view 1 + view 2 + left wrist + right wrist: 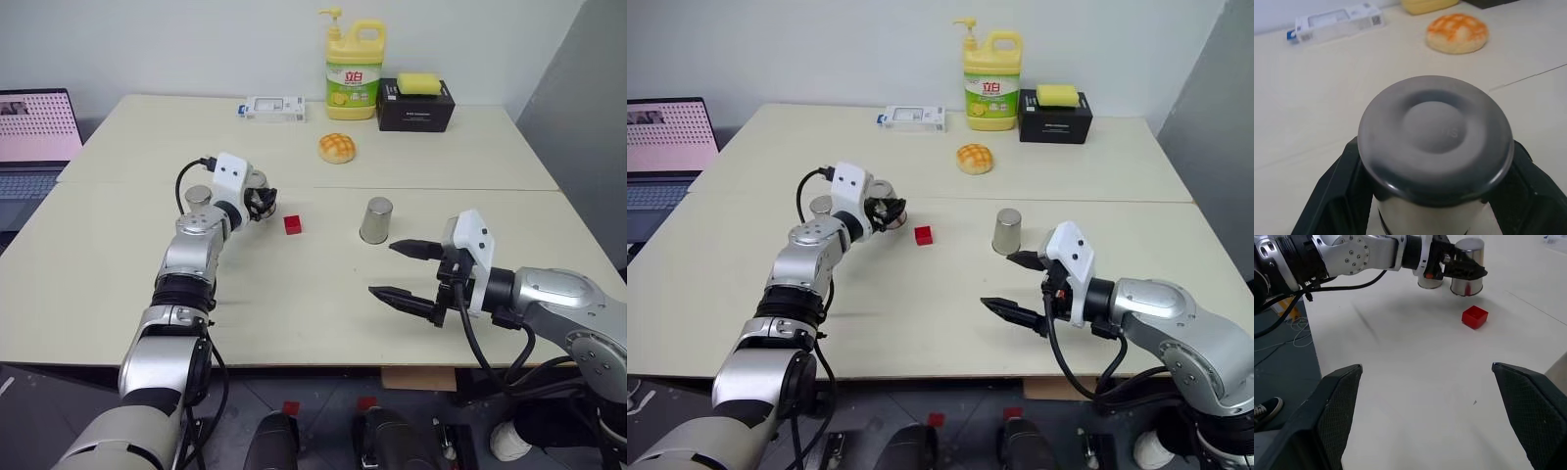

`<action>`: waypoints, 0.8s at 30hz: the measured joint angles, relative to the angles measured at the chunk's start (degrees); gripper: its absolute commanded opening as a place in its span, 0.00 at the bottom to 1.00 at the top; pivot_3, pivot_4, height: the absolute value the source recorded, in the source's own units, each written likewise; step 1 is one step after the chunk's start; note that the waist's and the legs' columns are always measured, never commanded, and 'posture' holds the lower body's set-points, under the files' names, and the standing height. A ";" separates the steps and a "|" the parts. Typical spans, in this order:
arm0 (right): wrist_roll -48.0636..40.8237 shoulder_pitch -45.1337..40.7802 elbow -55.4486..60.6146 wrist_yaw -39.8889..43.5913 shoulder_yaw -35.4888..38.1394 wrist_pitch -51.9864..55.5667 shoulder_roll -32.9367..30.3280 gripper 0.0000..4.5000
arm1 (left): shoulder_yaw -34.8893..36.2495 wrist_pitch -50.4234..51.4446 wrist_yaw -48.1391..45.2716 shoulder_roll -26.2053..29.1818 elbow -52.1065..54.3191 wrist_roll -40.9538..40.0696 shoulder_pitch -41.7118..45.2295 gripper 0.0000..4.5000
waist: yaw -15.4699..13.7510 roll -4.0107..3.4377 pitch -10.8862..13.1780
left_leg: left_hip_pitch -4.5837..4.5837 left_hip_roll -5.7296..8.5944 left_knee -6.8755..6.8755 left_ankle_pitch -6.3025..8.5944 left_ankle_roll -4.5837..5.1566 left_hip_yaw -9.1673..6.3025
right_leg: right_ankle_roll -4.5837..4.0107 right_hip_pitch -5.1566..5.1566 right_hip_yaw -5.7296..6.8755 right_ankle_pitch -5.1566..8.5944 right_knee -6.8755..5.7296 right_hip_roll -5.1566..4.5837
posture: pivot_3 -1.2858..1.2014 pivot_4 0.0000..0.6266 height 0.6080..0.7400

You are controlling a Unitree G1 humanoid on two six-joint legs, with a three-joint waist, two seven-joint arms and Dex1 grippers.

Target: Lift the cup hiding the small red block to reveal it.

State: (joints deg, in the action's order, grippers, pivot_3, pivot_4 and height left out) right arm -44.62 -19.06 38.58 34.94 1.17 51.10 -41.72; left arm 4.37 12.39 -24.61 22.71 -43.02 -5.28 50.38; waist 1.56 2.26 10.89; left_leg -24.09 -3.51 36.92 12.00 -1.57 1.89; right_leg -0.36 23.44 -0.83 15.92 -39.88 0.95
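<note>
Left end effector: clenched on the cup, a silvery metal tumbler held upside down, base uppermost, one black finger on each side of its wall. In the right wrist view the held cup hangs clear of the worktop, with a red reflection low on its side.

Small red block: uncovered, resting on the worktop just beside the left end effector, on the side towards the right arm and slightly nearer the robot; apart from the held cup.

Second cup: same silvery make, inverted on the worktop just beside the left end effector, on its outer side, close against the wrist.

Third cup: inverted on the worktop, just beyond the right end effector and well apart from the left one, past the red block.

Right end effector: released, its two black fingers spread wide with nothing between them, hovering over the worktop near the front edge.

Bun: round, yellow-brown, beyond both end effectors, nearer the far half of the worktop.

Far edge of worktop, well beyond both end effectors: yellow detergent bottle with pump; black box carrying a yellow sponge; flat white box.

Laptop: open, off to the outer side of the left end effector.
</note>
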 measured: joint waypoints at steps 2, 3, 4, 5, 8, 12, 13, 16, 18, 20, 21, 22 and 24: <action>-0.06 0.00 0.00 -0.04 0.00 0.07 0.05 1.00 | 0.07 -0.06 0.11 -0.01 -1.27 0.00 0.02 0.61 | -0.01 0.00 0.00 | 0.00 0.00 0.00 0.00 0.00 0.00 | 0.00 0.00 0.00 0.00 0.00 0.00 | 0.52 0.24 1.00; -0.07 0.00 0.01 -0.05 0.00 0.10 0.05 1.00 | 0.13 -0.09 0.16 -0.01 -2.05 0.01 0.04 0.61 | -0.01 0.00 0.00 | 0.00 0.00 0.00 0.00 0.00 0.01 | 0.00 0.00 -0.01 0.00 0.00 0.00 | 0.52 0.24 1.00; -0.12 0.00 0.01 -0.07 0.00 0.15 0.05 1.00 | 0.25 -0.09 0.15 -0.01 -2.74 0.00 0.04 0.61 | -0.01 0.00 0.00 | 0.00 0.00 0.00 0.00 0.00 0.01 | 0.00 0.00 -0.01 0.00 0.00 0.00 | 0.52 0.24 1.00; -0.25 0.00 0.01 -0.08 0.00 0.20 0.05 1.00 | 0.39 -0.08 0.12 -0.01 -3.41 0.00 0.04 0.61 | -0.01 0.00 0.00 | 0.00 0.00 0.01 0.00 0.00 0.01 | 0.00 0.00 -0.01 0.00 0.00 0.00 | 0.52 0.24 1.00; -0.75 0.00 0.02 -0.15 0.00 0.44 0.06 1.00 | 1.02 0.07 -0.27 -0.03 -4.46 -0.49 0.30 0.76 | -0.01 0.00 0.00 | 0.00 0.00 0.00 0.00 0.00 0.01 | 0.00 0.00 0.00 0.00 0.00 0.00 | 0.52 0.24 1.00; -1.15 0.00 0.04 -0.25 0.00 0.49 0.06 1.00 | 1.73 1.07 -0.98 -0.28 -4.85 -1.42 0.35 0.95 | -0.01 0.00 0.00 | 0.00 0.00 0.00 0.00 0.00 0.02 | 0.00 0.00 0.00 0.00 0.00 0.00 | 0.52 0.24 1.00; -1.18 0.00 0.05 -0.25 0.00 0.49 0.06 1.00 | 1.79 1.25 -1.08 -0.30 -4.84 -1.48 0.37 0.99 | -0.01 0.00 0.00 | 0.00 0.00 0.00 0.00 0.00 0.02 | 0.00 0.00 0.00 0.00 0.00 0.00 | 0.52 0.24 1.00; -1.22 0.00 0.05 -0.26 0.00 0.49 0.04 1.00 | 2.06 2.31 -1.14 -0.30 -4.52 -1.55 0.52 0.99 | 0.00 0.00 0.00 | 0.00 0.00 0.00 0.00 0.00 0.02 | 0.00 0.00 0.00 0.00 0.00 0.00 | 0.52 0.24 1.00; -1.22 0.00 0.05 -0.26 0.01 0.49 0.01 1.00 | 2.52 2.70 -0.97 -0.29 -3.84 -1.66 0.58 0.99 | 0.00 0.00 0.00 | 0.00 0.00 0.00 0.00 0.00 0.01 | 0.00 0.00 0.00 0.00 0.00 0.00 | 0.52 0.24 1.00; -1.22 0.00 0.05 -0.26 0.01 0.49 0.01 1.00 | 2.76 3.32 -0.70 -0.27 -1.72 -1.66 0.63 0.99 | 0.00 0.00 0.00 | -0.01 -0.01 0.00 0.00 -0.01 0.01 | 0.00 0.00 0.01 0.00 0.00 0.00 | 0.52 0.24 1.00; -1.22 0.00 0.05 -0.25 0.01 0.49 0.01 1.00 | 2.77 3.57 -0.49 -0.26 -0.71 -1.67 0.90 0.99 | -0.01 0.00 0.00 | -0.01 -0.01 0.00 0.00 -0.01 0.01 | 0.00 0.00 0.01 0.00 0.00 0.00 | 0.52 0.24 1.00; -1.22 0.00 0.05 -0.24 0.01 0.49 0.01 1.00 | 2.80 3.66 -0.19 -0.26 0.88 -1.70 0.98 0.99 | -0.01 0.00 0.00 | -0.01 -0.01 0.00 0.00 -0.01 0.01 | 0.00 0.00 0.00 0.00 0.00 0.00 | 0.52 0.24 1.00; -1.22 0.00 0.05 -0.22 0.00 0.49 0.00 1.00 | 2.90 4.04 0.18 -0.26 4.04 -2.25 1.14 0.99 | -0.01 0.00 0.00 | -0.01 -0.01 0.00 0.00 -0.01 0.01 | 0.00 0.00 -0.02 0.00 0.00 0.00 | 0.52 0.24 1.00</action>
State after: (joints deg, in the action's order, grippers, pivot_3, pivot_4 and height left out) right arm -45.84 -19.06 38.63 34.72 1.17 51.58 -41.72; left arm 7.27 16.43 -24.43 22.45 -38.99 -7.53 51.52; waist 1.55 2.26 10.89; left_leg -24.10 -3.53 36.92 11.99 -1.58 1.90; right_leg -0.36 23.43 -0.85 15.92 -39.88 0.95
